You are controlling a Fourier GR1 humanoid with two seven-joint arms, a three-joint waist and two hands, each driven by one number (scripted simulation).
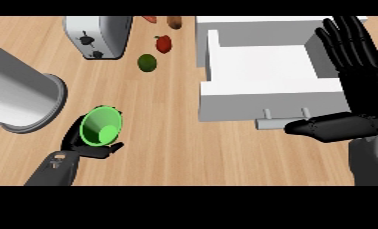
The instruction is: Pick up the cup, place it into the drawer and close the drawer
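green cup (101, 125), tilted, in left hand (94, 151)

**Other things on the counter**

A silver toaster (98, 35) sits far back on the wooden counter (170, 143). A big shiny pot (26, 98) is at the left edge, nearer. A green fruit (147, 62) and a red fruit (163, 43) sit just right of the toaster.
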